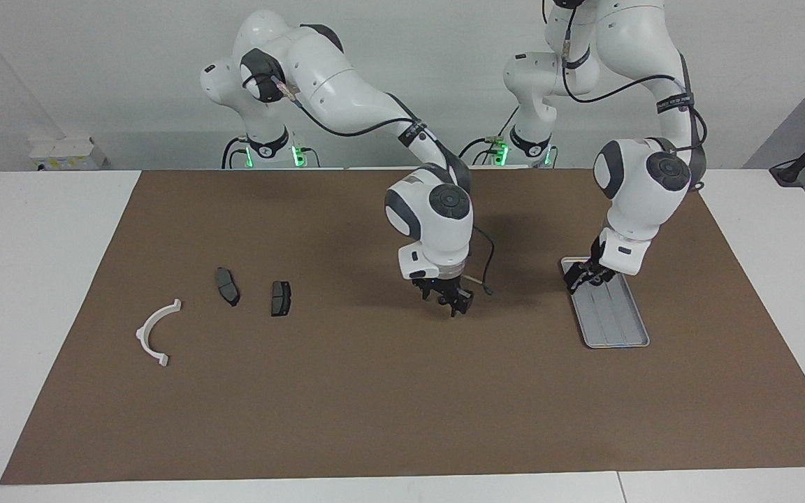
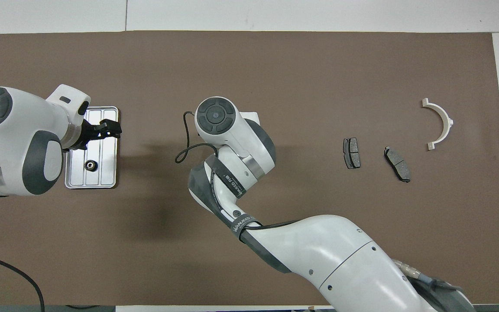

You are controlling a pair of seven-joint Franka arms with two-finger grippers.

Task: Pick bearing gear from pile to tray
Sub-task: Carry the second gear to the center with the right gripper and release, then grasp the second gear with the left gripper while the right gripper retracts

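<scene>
Plain brown mat (image 1: pixel 374 391) over a white bench (image 1: pixel 25 279). Shiny silver-grey ridged metal tray (image 2: pixel 104 173) with a small black round gear (image 2: pixel 90 165) in it. Two dark grey brake-pad-shaped plates (image 2: pixel 351 152) (image 2: pixel 397 164), one white half-ring bracket (image 2: pixel 439 123). Arms white with dark grey joints.

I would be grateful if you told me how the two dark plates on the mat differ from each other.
The plate nearer the white bracket lies slanted across the mat, while the plate nearer the arms' middle lies almost square to the mat's edges. The slanted plate looks longer with tapered ends; the other looks blockier, with a pale line across its middle. Both are small, flat and dark grey, lie apart on the brown mat, and neither end effector touches them.
</scene>
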